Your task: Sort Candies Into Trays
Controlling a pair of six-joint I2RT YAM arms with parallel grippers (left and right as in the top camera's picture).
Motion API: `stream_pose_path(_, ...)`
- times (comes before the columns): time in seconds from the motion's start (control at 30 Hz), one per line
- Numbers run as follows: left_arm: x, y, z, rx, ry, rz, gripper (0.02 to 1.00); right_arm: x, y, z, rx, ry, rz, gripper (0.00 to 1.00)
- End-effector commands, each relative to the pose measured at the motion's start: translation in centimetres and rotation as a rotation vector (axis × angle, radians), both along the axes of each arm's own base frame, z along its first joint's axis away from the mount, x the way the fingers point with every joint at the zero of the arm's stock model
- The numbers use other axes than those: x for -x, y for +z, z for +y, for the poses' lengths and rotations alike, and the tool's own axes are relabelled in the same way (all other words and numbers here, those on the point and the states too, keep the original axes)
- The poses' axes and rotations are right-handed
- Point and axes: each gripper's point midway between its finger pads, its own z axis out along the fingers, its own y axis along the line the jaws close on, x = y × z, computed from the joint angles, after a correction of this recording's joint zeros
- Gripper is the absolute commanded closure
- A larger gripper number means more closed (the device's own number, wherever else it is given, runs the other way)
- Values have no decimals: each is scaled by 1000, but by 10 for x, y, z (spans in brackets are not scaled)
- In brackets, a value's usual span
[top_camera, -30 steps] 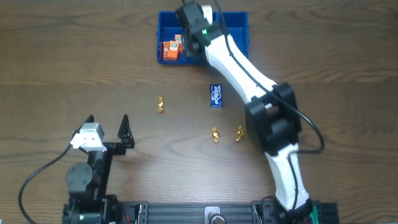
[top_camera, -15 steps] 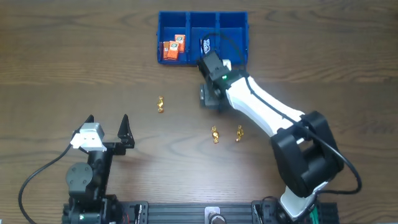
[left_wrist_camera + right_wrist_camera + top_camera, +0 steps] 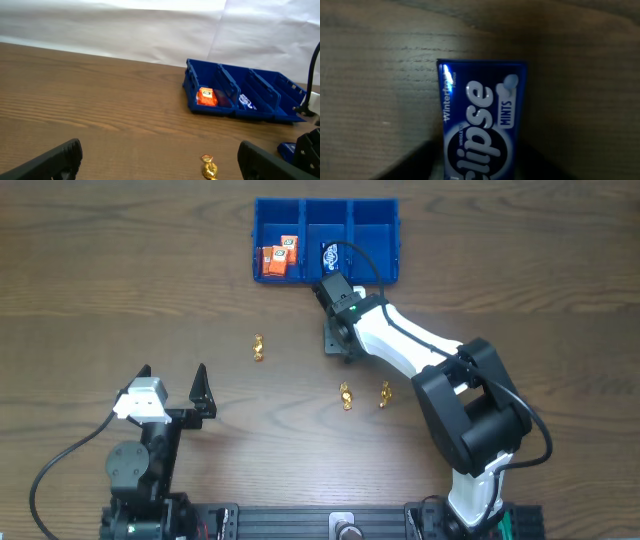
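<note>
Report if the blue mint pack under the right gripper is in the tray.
Out: the blue rectangular mint pack lies flat on bare wooden table, outside the blue plastic tray.

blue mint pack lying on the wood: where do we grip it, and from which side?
Grip the mint pack across its narrow width, on the two long edges, coming straight down from above. It lies flat and face up on the table, thin and rectangular, so those edges are the likeliest opposing faces. Bare wood flanks both. The right hand is over it, probably well placed.

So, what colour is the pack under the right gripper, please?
The pack is dark blue with white lettering; right wrist view.
</note>
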Motion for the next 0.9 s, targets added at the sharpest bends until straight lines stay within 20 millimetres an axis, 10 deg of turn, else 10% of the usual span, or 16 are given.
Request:
stream_pose_path(0.03, 1, -16, -2, -12, -14, 44, 20, 2, -9, -4, 10, -16, 20, 678)
stream_pose_path(0.13, 1, -16, -2, -12, -14, 44, 20, 3, 5, -3, 1, -15, 6, 733)
stream_pose_path(0.33, 1, -16, -2, -12, -13, 44, 20, -2, 141, 2, -57, 0, -197, 763)
stream_pose_path(0.47, 1, -16, -2, -12, -14, 44, 20, -39, 189, 3, -38, 3, -258, 763)
stream_pose_path(0.67, 1, -16, -2, -12, -14, 44, 23, -119, 196, 37, -36, 8, -306, 766)
stream_pose_path(0.9, 1, -16, -2, -12, -14, 44, 20, -174, 141, 42, -30, -58, -304, 755)
